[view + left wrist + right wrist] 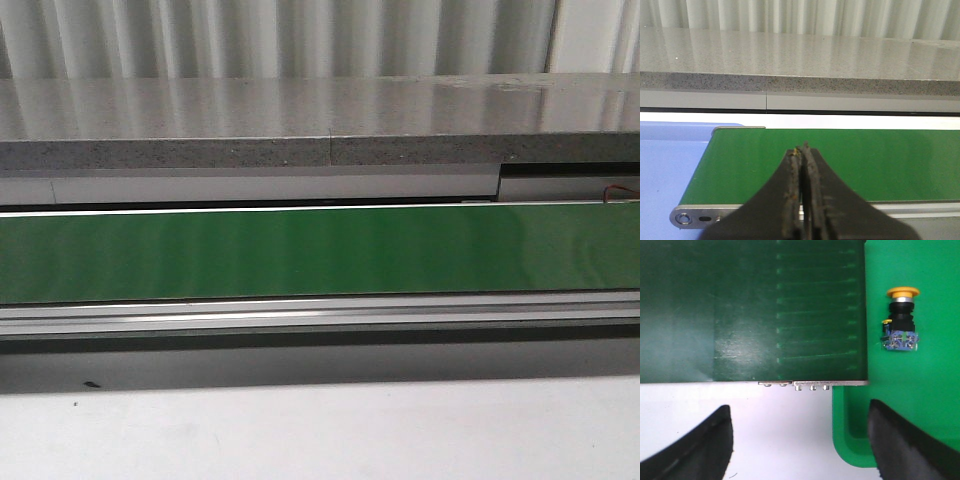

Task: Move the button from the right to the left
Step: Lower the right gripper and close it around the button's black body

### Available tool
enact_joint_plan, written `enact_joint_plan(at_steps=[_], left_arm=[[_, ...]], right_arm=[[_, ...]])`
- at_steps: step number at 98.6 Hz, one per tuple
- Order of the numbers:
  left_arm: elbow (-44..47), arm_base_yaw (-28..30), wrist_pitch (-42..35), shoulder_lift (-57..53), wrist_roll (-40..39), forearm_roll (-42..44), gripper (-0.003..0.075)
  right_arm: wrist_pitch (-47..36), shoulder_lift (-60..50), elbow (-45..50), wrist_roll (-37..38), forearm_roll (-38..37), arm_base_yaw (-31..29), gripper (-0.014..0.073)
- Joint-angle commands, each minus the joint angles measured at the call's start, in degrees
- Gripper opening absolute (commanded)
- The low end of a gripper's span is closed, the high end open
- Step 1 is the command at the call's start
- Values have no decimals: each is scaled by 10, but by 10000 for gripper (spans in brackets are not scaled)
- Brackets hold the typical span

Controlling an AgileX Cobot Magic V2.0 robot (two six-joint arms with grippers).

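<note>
The button (901,320), with a yellow mushroom head, black collar and blue-grey block, lies on its side in a bright green tray (920,400) beside the end of the dark green belt (750,310). It shows only in the right wrist view. My right gripper (800,440) is open and empty, above the white table and the tray's corner, apart from the button. My left gripper (802,150) is shut and empty over the other end of the belt (865,160). Neither gripper shows in the front view.
The green belt (320,250) runs across the front view, with a metal rail (320,315) in front and a grey stone ledge (320,120) behind. A blue tray (665,170) lies at the belt's end in the left wrist view. White table (320,430) lies in front.
</note>
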Motion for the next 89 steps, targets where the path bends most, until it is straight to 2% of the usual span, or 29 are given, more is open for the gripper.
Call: enact_joint_plan(at_steps=[1,19,42,63,89], left_arm=[[23,1,-44,-18,-7,-6,-21],[23,1,-44,-18,-7,-6,-20],[23,1,-44,-18,-7,-6,-21],[23,1,-44,-18,-7,-6,-20],[23,1,-44,-18,-7,-6,-21]], right_arm=[[-8,7,-36,3,-7,-20,577],[-5,49,-68,3,-7,-111,572],[-49,134,-79,2,-7,-232,572],[-70,223,-86,-43,-6,-254,572],[-68,329,-147,-110,46,-254,572]])
